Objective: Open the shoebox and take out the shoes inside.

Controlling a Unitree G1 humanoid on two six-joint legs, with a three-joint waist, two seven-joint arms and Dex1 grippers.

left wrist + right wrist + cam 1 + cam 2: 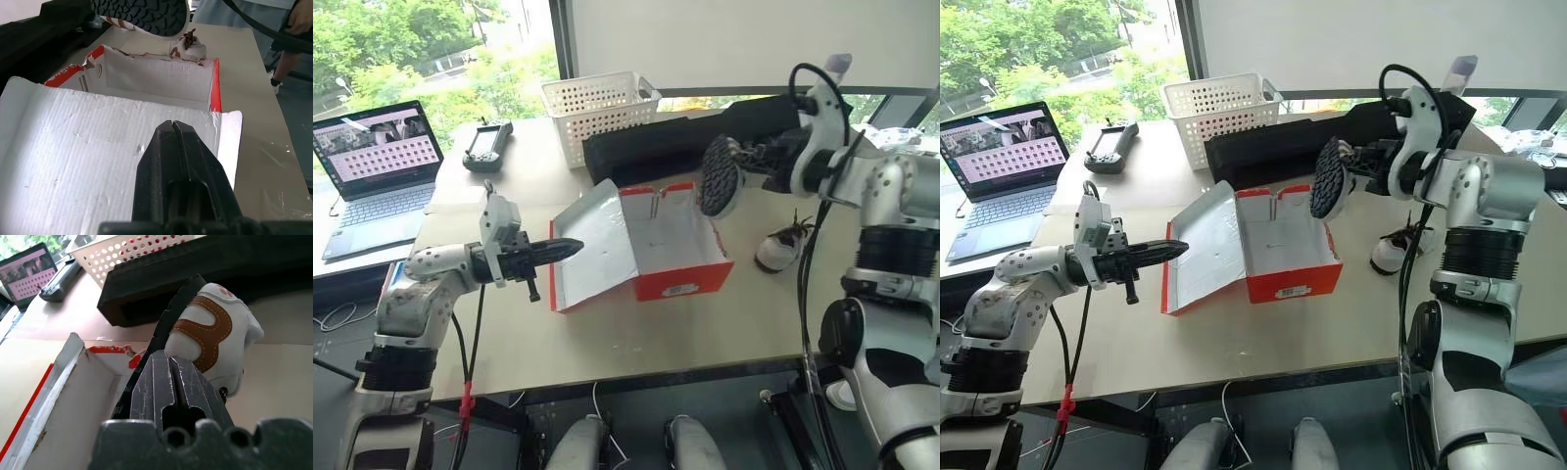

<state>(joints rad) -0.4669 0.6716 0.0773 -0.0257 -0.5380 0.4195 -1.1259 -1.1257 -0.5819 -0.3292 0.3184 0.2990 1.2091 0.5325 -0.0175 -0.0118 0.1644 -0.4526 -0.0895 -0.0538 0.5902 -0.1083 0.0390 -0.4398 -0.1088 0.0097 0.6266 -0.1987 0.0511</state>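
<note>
right now i'm holding the left gripper (570, 249) level over the lid of the shoebox (675, 257), its fingers pressed together on nothing; i'm keeping it there, i judge, so the lid, which is lying open toward my left, is staying flat and out of the way. the right gripper (168, 363) is pinching one shoe (722, 179) and carrying it in the air beside the box's far right corner, black treaded sole turned toward the head camera. i'm keeping it high, i think, so it is clearing the box wall on its way to the table. the other shoe (785, 248) is already sitting on the table (607, 343) just right of the box, so the box is looking empty.

the shoebox is sitting mid-table, in front of the long black tray (646, 147), red outside, pale grey-white inside, its rim torn at the back. the lifted shoe is showing white with brown stitched trim in the right wrist view.
</note>
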